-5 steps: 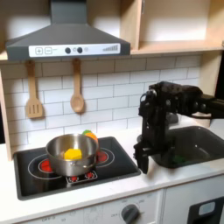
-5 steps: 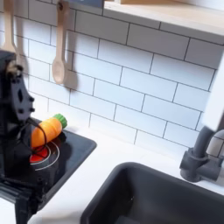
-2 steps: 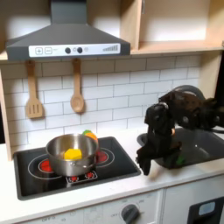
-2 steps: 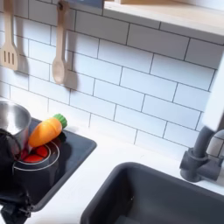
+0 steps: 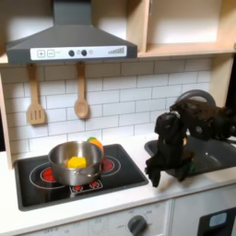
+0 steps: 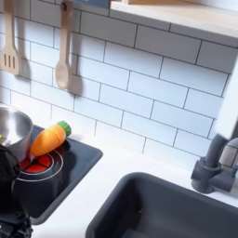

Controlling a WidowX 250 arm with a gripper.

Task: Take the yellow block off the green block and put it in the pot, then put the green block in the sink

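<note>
Pot sits on the black stovetop, well to the first exterior view's left of the fingers. Inside it: yellow block, resting on the pot's floor, bright against the shiny metal. Behind the pot's far rim pokes an orange-and-green toy piece; in the second exterior view it lies on the stovetop just beside the pot, green end twd the tiled wall.

Gripper hangs low over the white counter betw stovetop edge and sink, tips pointing down, close to the counter surface. Fingers too dark and blurred against the arm to read clearly, but spread wide, not grasping anything. Green block can just be made out in the sink, near the fingers in the first exterior view.

Sink basin, to the first exterior view's right of the fingers, looks dark; in the second exterior view its interior shows no contents in the visible part, faucet at its far right rim.

Two wooden utensils hang on the wall above the pot
</note>
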